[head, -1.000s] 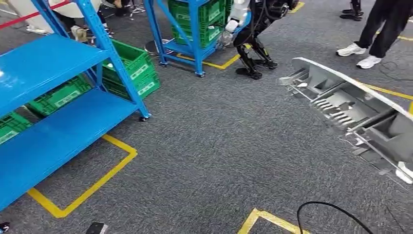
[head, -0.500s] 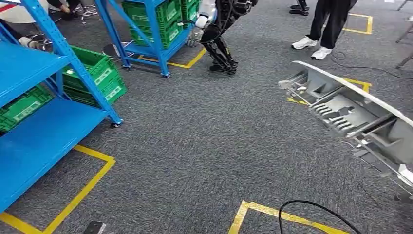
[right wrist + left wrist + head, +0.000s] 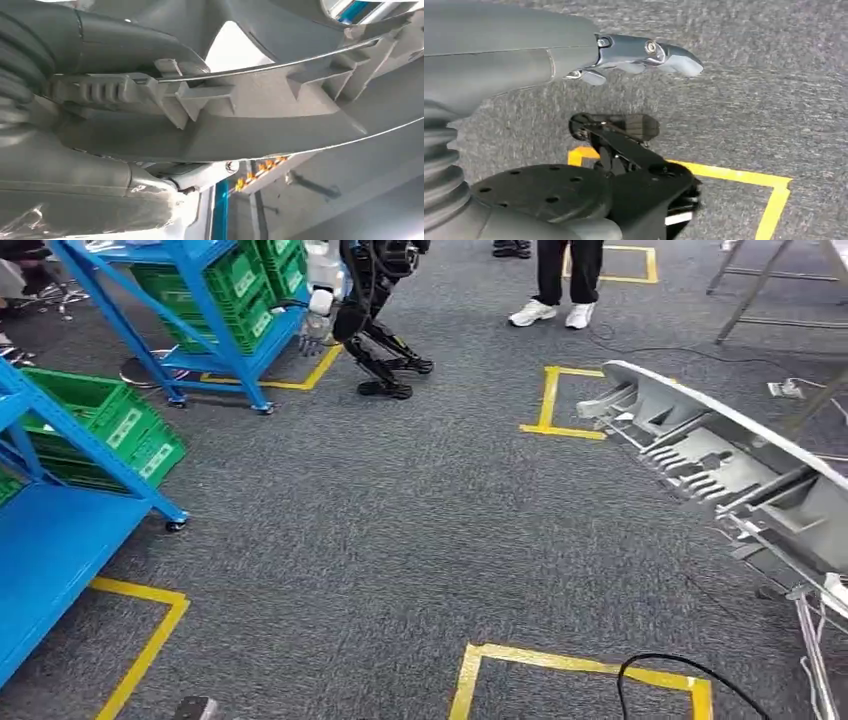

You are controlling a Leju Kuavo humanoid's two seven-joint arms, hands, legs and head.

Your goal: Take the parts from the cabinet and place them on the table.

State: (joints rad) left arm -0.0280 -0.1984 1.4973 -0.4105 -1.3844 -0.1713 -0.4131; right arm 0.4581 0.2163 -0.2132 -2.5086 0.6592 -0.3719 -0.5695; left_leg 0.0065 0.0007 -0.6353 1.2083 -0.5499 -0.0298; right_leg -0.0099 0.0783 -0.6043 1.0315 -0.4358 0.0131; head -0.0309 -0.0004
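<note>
The view had swung away from the blue cabinet (image 3: 70, 550), now at nine o'clock. The right hand (image 3: 100, 150) gripped the grey part (image 3: 720, 470) at three o'clock; the left hand (image 3: 634, 55) hung empty, fingers apart. Carrying toward the tabletop, likely.

No readable text anywhere from my side. Green crates (image 3: 120, 430) on the blue rack (image 3: 70, 530), well off from my fingers, carry white label patches, but the print is too small to make out. Yellow floor tape (image 3: 560, 400) is plain lines, no characters.
</note>
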